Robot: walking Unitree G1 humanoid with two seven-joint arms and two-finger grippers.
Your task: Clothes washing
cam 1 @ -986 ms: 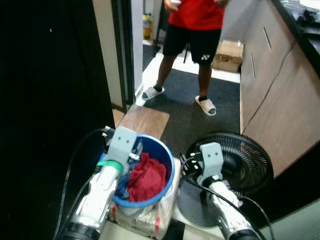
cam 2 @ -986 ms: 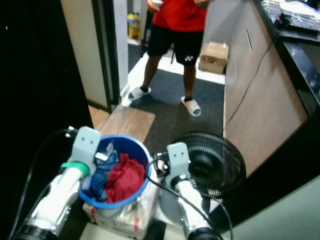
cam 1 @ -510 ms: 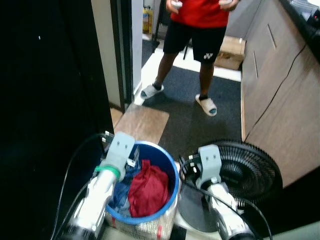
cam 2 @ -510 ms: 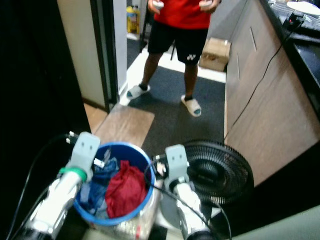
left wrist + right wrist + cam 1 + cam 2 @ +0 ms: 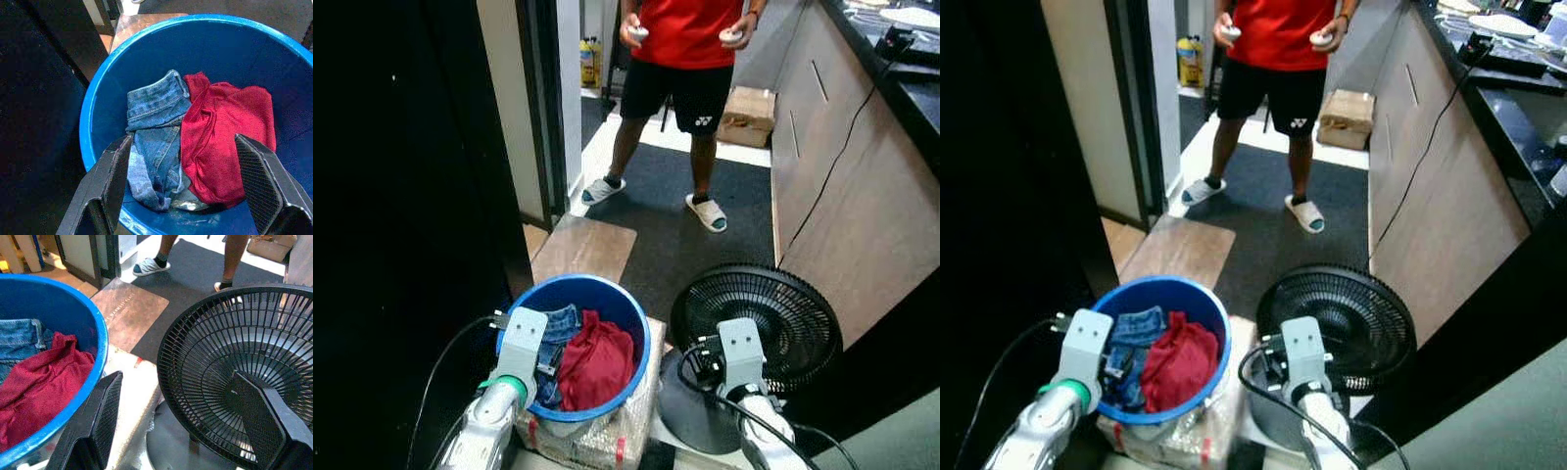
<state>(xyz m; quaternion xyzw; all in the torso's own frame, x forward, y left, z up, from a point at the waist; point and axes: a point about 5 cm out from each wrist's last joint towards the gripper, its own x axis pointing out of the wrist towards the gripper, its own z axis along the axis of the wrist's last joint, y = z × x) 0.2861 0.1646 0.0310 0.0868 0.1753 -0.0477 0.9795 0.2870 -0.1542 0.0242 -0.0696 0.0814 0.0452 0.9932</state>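
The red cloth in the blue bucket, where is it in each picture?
Left eye view: red crumpled cloth, low centre-left, right of the denim jeans.
Right eye view: low left.
Left wrist view: centre-right.
Right wrist view: lower left.
Shared landmark: round blue plastic bucket.

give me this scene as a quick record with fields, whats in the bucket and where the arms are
container: blue bucket resting on a plastic-wrapped box
contents: red garment beside denim jeans
left end effector: open, over the bucket's near-left rim
right end effector: open, empty, facing the black fan
person: standing beyond on the dark mat, a controller in each hand
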